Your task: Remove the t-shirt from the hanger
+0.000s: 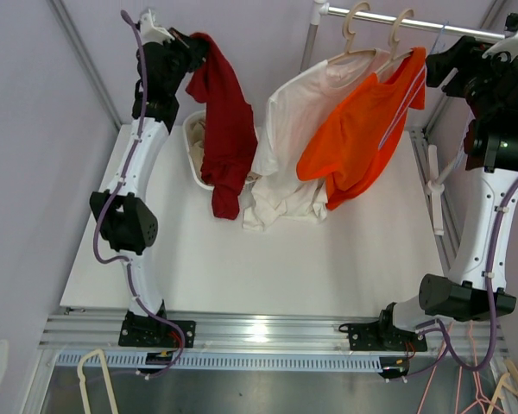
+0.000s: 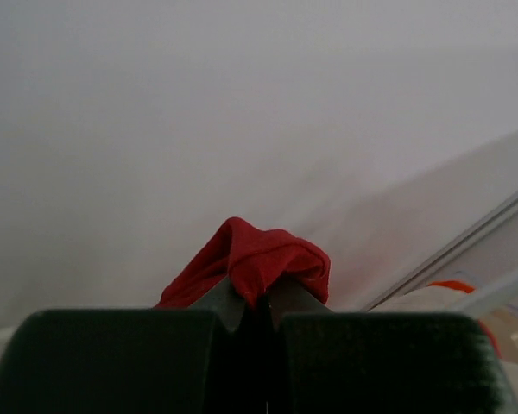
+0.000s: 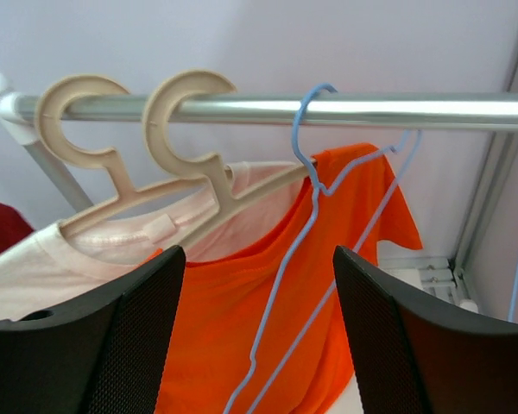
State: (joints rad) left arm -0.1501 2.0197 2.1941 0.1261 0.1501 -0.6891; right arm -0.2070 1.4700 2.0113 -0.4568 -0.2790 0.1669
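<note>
My left gripper (image 1: 196, 49) is raised high at the back left and is shut on a dark red t-shirt (image 1: 225, 129), which hangs free of any hanger. In the left wrist view the red cloth (image 2: 263, 259) bunches over the closed gripper (image 2: 259, 302). A white t-shirt (image 1: 287, 138) and an orange t-shirt (image 1: 363, 129) hang on beige hangers (image 3: 168, 185) from the metal rail (image 3: 345, 108). An empty blue wire hanger (image 3: 311, 185) hangs in front of the orange t-shirt (image 3: 242, 319). My right gripper (image 3: 259, 293) is open and empty, facing the blue hanger, just right of the orange shirt (image 1: 440, 65).
A white basket (image 1: 192, 142) stands on the white table (image 1: 268, 267) behind the red shirt. The rail's post (image 1: 311, 34) rises at the back. Loose hangers lie below the table's front edge at the left (image 1: 95, 371) and right (image 1: 488, 388).
</note>
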